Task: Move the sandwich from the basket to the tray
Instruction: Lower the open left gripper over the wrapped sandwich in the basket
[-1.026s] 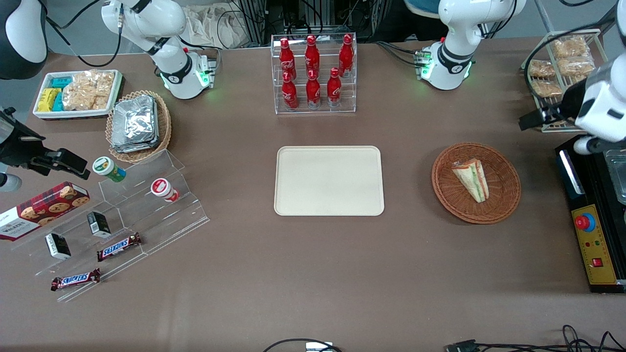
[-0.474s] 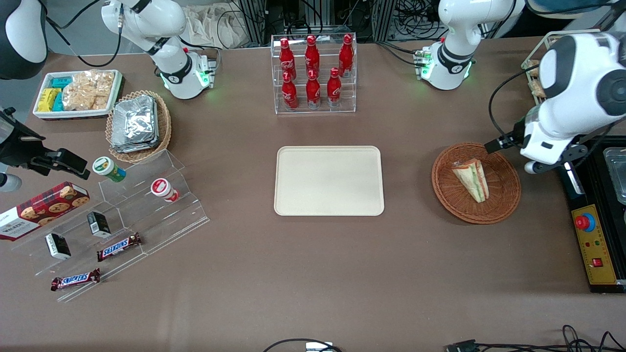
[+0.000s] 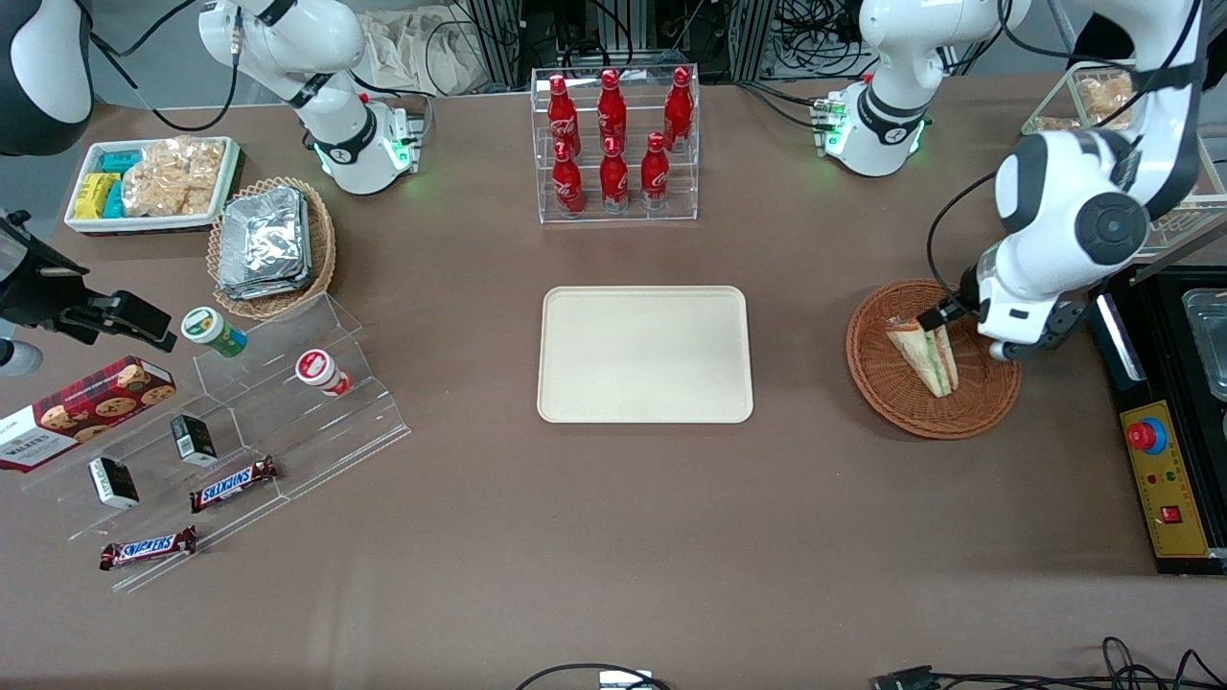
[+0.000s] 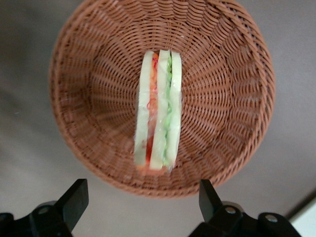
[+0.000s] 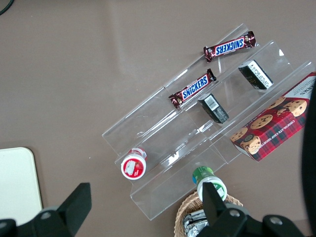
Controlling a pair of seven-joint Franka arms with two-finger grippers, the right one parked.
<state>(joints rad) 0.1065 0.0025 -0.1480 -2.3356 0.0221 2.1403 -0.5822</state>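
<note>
The sandwich (image 3: 925, 352), a pale wedge with green and orange-red layers, lies in the reddish-brown wicker basket (image 3: 882, 402) toward the working arm's end of the table. My left gripper (image 3: 966, 333) hangs above the basket, open and empty, over the part of the rim farther from the camera. In the left wrist view the sandwich (image 4: 158, 111) lies on its edge in the basket (image 4: 89, 98), and the gripper (image 4: 141, 200) has its fingers spread wide just past the basket's rim. The cream tray (image 3: 644, 355) sits bare at the table's middle.
A black control box (image 3: 1165, 460) with a red button stands beside the basket at the table's end. A wire rack of bread (image 3: 1102, 96) and a clear rack of red bottles (image 3: 613, 144) stand farther from the camera. Acrylic steps with snacks (image 3: 240, 422) lie toward the parked arm's end.
My left arm has swung in from the table's end and come down over the basket. The sandwich, basket and tray have not moved.
</note>
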